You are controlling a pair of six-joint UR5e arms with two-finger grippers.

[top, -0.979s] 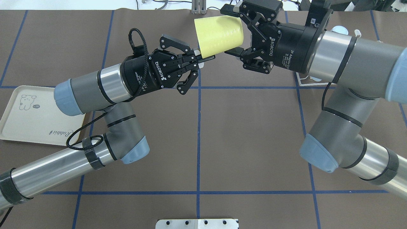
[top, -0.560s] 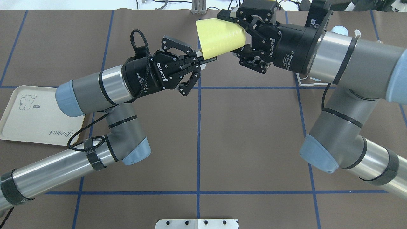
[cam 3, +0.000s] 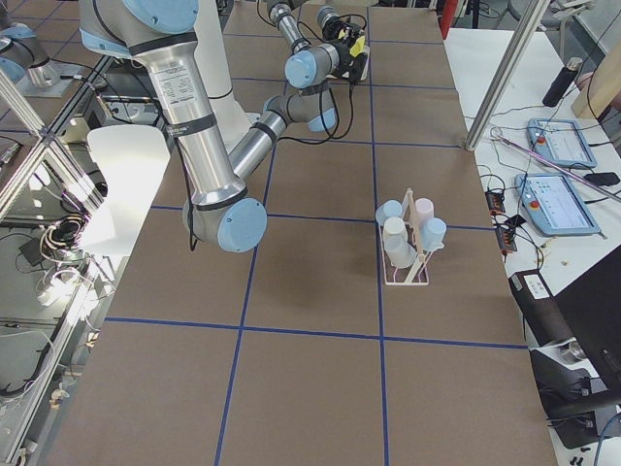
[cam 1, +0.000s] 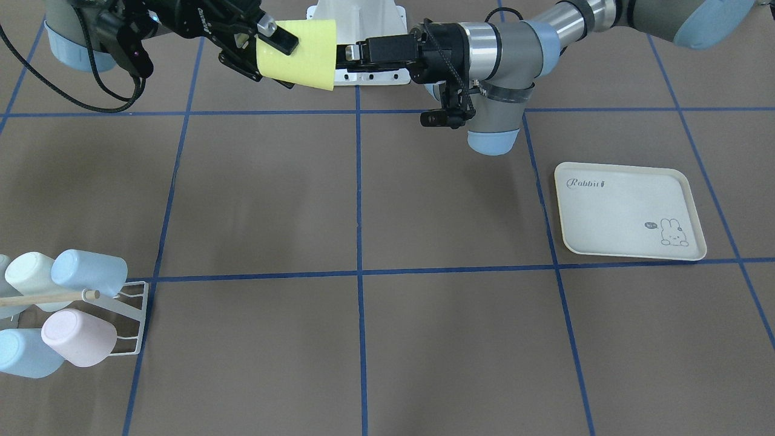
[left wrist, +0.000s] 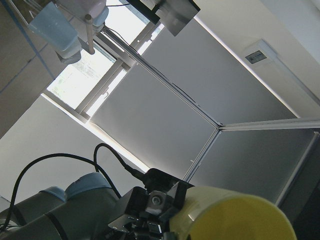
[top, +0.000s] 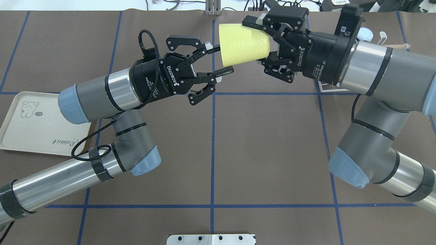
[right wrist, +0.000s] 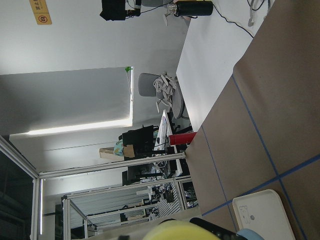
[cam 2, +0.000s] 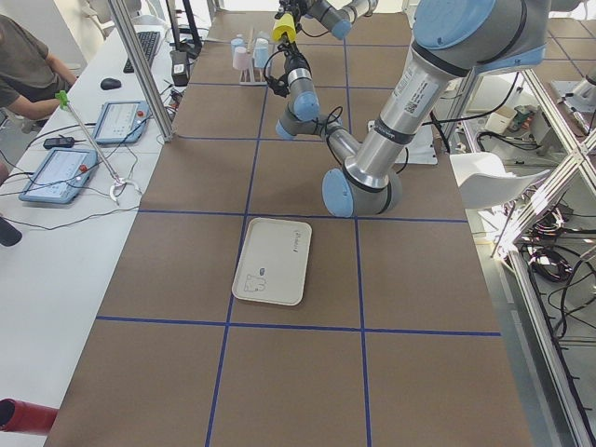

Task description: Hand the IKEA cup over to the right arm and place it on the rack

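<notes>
Left pincer (top: 223, 60) has just opened: jaws spread, no longer pinching the rim. Yellow IKEA cup (top: 243, 44) hangs above the tabletop (top: 272, 143), clamped near its base by the right pincer (top: 259, 42), which has shifted it right. Handover looks done to you; next stop is the rack (cam 1: 141, 321), already holding pastel cups (cam 1: 82, 339).

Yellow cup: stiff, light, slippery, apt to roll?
Probably stiff: the yellow cup shows no dent in the right gripper. Likely light: held sideways by one end. Smooth tapered wall might slip; laid down, it'd roll curved.
</notes>
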